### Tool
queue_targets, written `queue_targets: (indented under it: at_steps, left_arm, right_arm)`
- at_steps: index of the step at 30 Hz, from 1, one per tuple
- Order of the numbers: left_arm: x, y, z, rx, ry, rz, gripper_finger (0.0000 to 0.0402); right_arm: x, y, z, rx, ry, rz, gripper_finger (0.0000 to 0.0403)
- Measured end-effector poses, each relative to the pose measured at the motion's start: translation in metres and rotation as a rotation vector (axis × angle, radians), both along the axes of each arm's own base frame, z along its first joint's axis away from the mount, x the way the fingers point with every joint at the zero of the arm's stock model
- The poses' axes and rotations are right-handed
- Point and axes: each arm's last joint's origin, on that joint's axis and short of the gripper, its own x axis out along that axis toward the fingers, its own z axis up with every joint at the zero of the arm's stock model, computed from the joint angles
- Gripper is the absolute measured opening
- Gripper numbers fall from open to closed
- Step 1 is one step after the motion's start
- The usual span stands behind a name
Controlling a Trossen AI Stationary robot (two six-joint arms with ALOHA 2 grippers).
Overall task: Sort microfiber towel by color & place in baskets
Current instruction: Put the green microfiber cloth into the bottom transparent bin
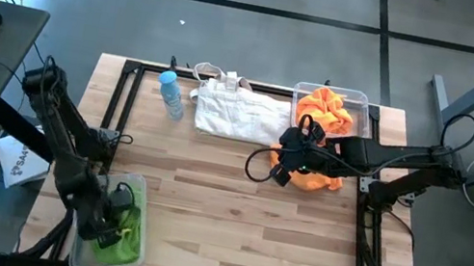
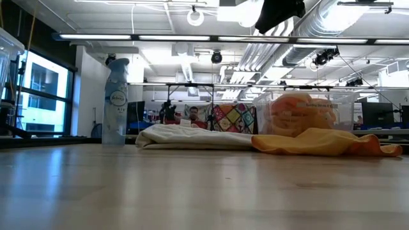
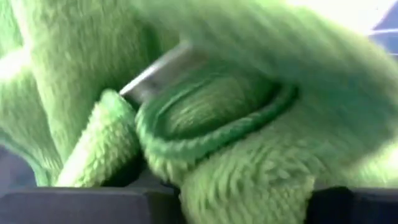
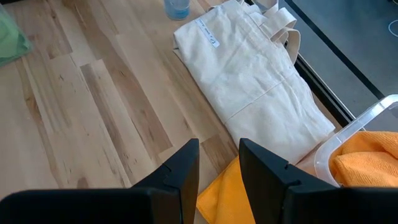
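Green microfiber towel (image 3: 236, 124) fills the left wrist view; the left gripper (image 1: 109, 218) sits inside the near-left basket (image 1: 141, 187), finger state indeterminate. Right gripper (image 4: 219, 163), narrowly parted and empty, hovers over an orange towel (image 1: 326, 181) on the wooden table (image 1: 222, 218), beside the far basket (image 1: 308, 92) holding orange towels. Open-plan workshop behind.

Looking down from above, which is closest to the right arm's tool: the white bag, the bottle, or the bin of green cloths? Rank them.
From the right tool:
1. White bag, just beyond it.
2. Bottle, past the bag's far end.
3. Green-cloth bin, at the opposite near corner, under the left tool.
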Motion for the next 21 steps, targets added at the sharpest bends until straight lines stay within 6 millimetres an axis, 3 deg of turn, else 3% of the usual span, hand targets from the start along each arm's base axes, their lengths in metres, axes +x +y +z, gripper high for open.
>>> queue_targets:
  at_steps: [10,21]
  left_arm:
    - [-0.014,0.021,0.041,-0.226,-0.048,0.153,0.0111]
    - [-0.018,0.029,0.051,-0.272,-0.068,0.173,0.0111]
  right_arm:
    - [0.000,0.000,0.000,0.000,0.001,0.000,0.0110]
    - [0.000,0.000,0.000,0.000,0.001,0.000,0.0110]
